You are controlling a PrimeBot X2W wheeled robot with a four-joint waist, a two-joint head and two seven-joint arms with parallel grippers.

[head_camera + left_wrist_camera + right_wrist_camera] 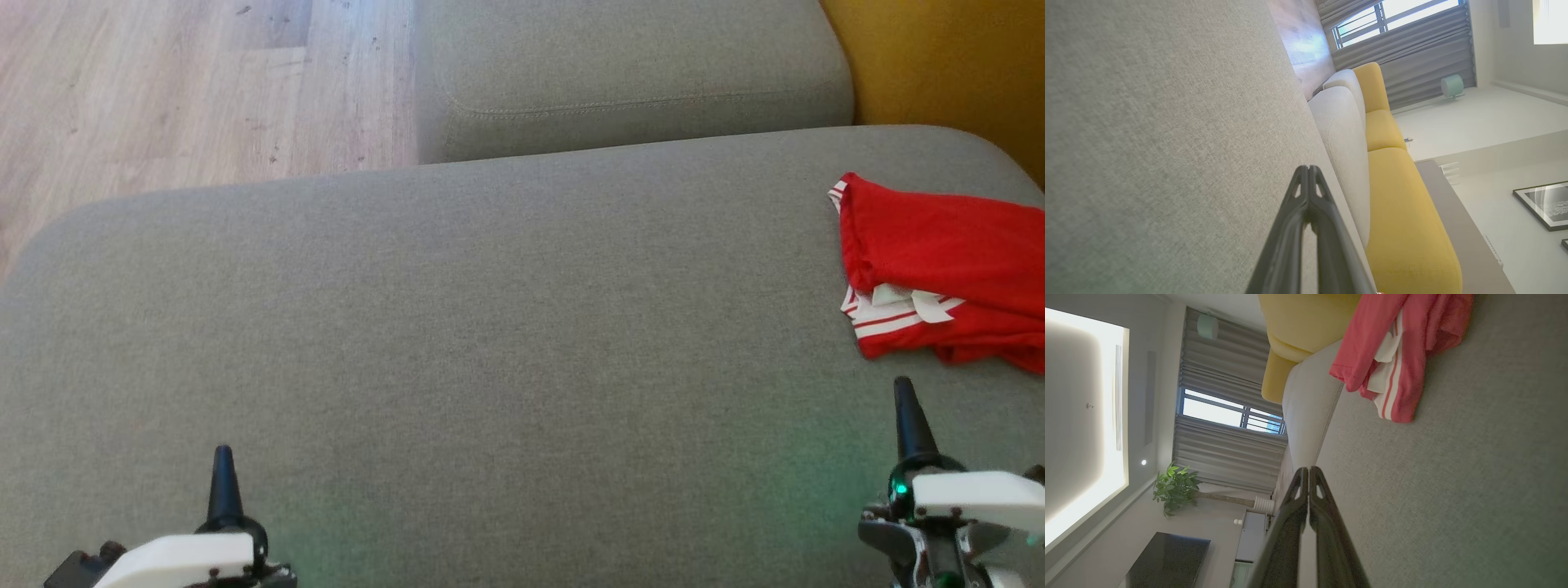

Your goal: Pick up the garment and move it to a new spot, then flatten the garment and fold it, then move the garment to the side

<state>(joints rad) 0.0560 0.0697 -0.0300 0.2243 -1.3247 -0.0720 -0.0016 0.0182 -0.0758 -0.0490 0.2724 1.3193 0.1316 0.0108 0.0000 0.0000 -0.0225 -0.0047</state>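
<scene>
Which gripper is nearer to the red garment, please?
The right gripper: it sits just below the red garment in the head view. The left gripper is far across the grey cushion.

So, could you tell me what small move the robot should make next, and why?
Probably keep the right gripper shut and away from the red garment: it already lies folded at the side, just ahead of that gripper, untouched, and its jaws are shut.

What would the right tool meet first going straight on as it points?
Most likely the garment: in the head view its striped edge lies just ahead of the right tool. Depth is unclear; it might pass just beside it.
</scene>
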